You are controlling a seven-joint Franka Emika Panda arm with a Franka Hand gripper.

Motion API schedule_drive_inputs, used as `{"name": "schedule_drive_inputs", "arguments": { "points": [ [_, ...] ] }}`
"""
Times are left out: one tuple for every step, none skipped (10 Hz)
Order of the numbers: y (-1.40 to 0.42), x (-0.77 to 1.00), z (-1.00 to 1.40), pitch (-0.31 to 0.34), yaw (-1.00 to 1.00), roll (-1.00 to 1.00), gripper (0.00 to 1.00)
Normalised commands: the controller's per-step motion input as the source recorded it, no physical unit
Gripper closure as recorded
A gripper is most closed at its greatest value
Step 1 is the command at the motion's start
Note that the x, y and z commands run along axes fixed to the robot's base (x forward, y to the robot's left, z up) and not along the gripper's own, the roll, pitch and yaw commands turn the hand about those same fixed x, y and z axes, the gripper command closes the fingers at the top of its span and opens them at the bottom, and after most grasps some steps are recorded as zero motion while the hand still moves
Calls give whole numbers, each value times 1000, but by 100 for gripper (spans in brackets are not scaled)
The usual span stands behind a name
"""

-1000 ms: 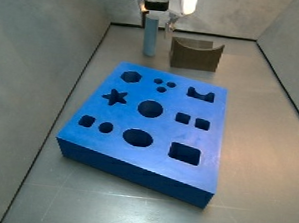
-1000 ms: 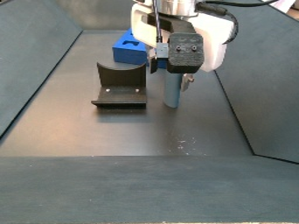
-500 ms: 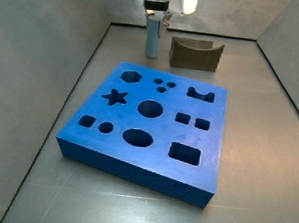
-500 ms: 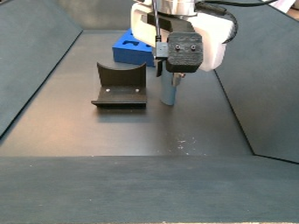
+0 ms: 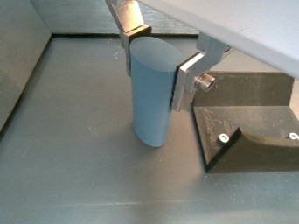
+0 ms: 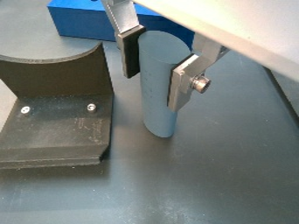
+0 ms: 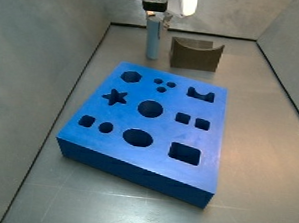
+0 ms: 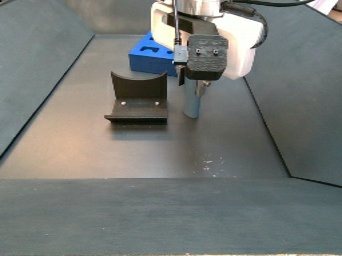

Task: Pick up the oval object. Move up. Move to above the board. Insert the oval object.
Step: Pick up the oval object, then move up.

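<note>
Right, gripper point(image 5: 160, 54) sits at far end of the floor, its flat silver fingers point(image 6: 184, 80) w/ dark pads pinching the oval object point(image 5: 151, 96) near its top, one plate each side. Peg is tall, slim, smooth, pale blue-grey, rounded in section, standing upright; both wrist views show it hanging straight down btwn the plates, lower end close to the dark matte floor, contact can't be judged. Just beside it stands the fixture point(image 6: 52, 109), dark L-shaped bracket w/ curved notch and small screws in its base plate. The board point(image 7: 148, 126) lies well apart toward the near side: thick, bright blue, squarish, top face cut w/ dark star, round, square, hexagon & oval holes. In a side view peg point(image 8: 194, 100) hangs under the white wrist housing.
</note>
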Motion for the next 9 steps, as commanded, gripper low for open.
{"name": "schedule_drive_inputs", "arguments": {
  "points": [
    [0, 0, 0, 0, 0, 0, 100],
    [0, 0, 0, 0, 0, 0, 100],
    [0, 0, 0, 0, 0, 0, 100],
    [0, 0, 0, 0, 0, 0, 100],
    [0, 0, 833, 0, 0, 0, 100],
    [46, -46, 797, 22, 22, 2, 100],
    [39, -58, 734, 36, 20, -1, 100],
    [18, -37, 511, 42, 11, -7, 100],
    [12, -28, 403, 43, 8, -9, 100]
  ]
}}
